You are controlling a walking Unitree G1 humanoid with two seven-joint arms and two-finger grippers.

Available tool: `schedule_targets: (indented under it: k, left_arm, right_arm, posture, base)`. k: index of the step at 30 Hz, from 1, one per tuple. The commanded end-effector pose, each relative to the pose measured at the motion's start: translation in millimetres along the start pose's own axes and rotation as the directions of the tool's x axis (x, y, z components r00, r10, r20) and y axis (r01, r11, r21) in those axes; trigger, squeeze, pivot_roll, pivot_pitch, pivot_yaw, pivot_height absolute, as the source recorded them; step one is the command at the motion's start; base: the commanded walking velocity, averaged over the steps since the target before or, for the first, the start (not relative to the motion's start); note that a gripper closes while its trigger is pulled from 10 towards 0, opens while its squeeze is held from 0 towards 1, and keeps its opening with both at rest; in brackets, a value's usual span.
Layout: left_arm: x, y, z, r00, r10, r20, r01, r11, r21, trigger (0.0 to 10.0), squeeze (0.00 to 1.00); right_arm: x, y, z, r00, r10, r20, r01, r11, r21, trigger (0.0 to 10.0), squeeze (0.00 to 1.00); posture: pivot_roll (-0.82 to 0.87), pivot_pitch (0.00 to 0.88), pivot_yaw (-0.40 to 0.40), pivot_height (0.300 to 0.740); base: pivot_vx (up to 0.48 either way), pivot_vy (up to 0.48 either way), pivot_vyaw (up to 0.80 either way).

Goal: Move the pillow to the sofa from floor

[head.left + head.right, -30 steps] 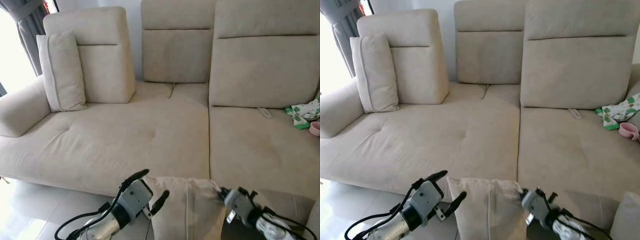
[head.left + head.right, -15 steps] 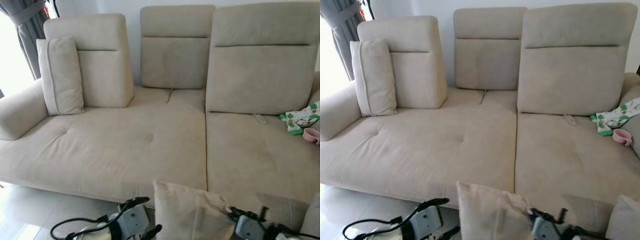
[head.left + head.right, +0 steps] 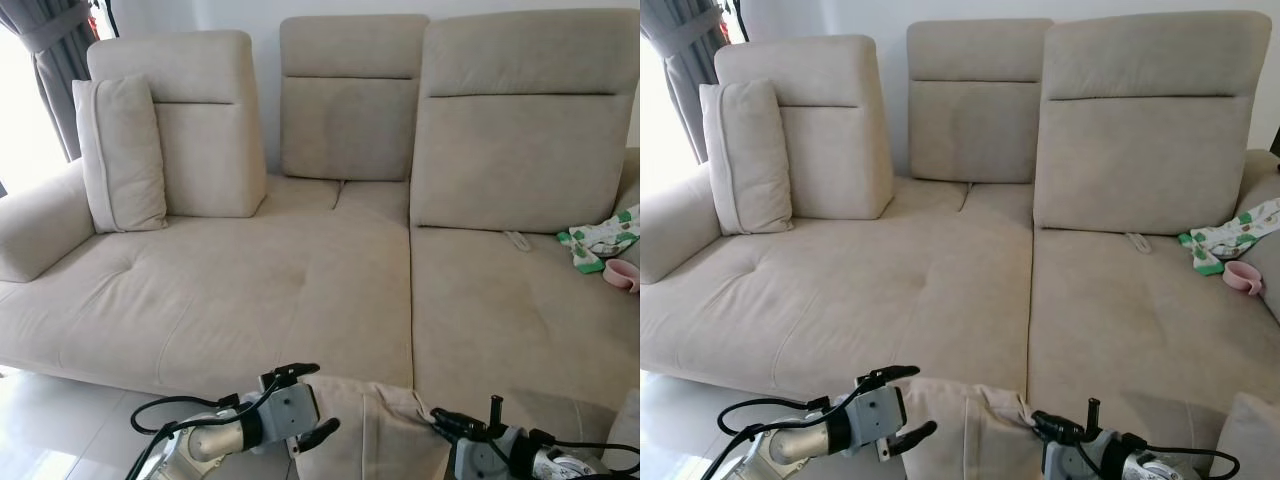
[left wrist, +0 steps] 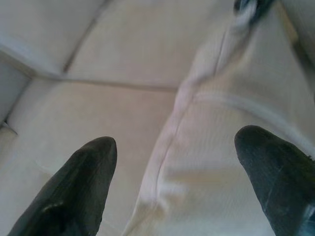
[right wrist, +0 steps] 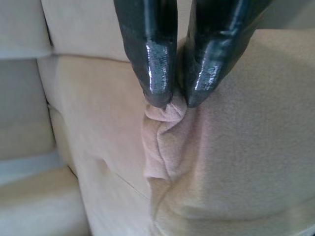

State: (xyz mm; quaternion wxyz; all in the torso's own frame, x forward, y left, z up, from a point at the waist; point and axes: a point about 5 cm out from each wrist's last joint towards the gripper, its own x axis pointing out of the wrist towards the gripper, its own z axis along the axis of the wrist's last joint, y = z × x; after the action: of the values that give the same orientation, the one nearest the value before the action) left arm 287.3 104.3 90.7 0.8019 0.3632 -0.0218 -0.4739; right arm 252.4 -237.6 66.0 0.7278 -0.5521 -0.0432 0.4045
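A wide beige sofa (image 3: 300, 290) spans the scene, with three tall back cushions along its far side and a rounded armrest at the far left. Its seat runs as one long section on the left and a squarer section on the right, split by a seam. A grey curtain (image 3: 50, 60) hangs at the far left corner beside bright window light, and pale floor tiles (image 3: 60, 430) show at the near left, in front of the sofa's front edge.

An upright cushion (image 3: 120, 155) leans against the left back cushion. The pillow (image 3: 370, 430) — the same beige as the sofa — sits at the near middle, held up between the two arms just in front of the sofa's front edge, its top corner level with the seat.

The left claw (image 3: 305, 405) is at the pillow's left edge, its fingers (image 4: 74, 191) spread apart with the pillow's seam running between them — released, not pinching. The right claw (image 5: 172, 101) is clenched on a bunched fold of the pillow at its right top corner.

At the far right of the seat lie a green-and-white cloth (image 3: 600, 240) and, just beside it, a small pink cup (image 3: 622, 272).
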Motion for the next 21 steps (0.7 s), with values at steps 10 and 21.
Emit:
schedule_targets:
  k: [10, 21]
  left_arm:
    - [-7.6, -2.9, -27, 0.961, -0.204, -0.188, 0.221, 0.973, 0.070, 10.0, 0.00]
    - [-10.1, -8.8, -37, 0.904, -0.318, -0.285, 0.353, 0.933, 0.078, 10.0, 0.00]
  right_arm:
    - [-1.1, 12.4, 21, 0.994, 0.022, 0.109, -0.016, 0.998, -0.053, 0.0, 0.00]
    - [2.8, 17.9, 34, 0.987, 0.024, 0.156, -0.013, 0.997, -0.074, 0.0, 0.00]
  posture:
    - [0.21, 0.000, 0.041, 0.551]
    - [0.20, 0.000, 0.042, 0.551]
  base:
    - [0.000, 0.000, 0.00]
    - [0.000, 0.000, 0.00]
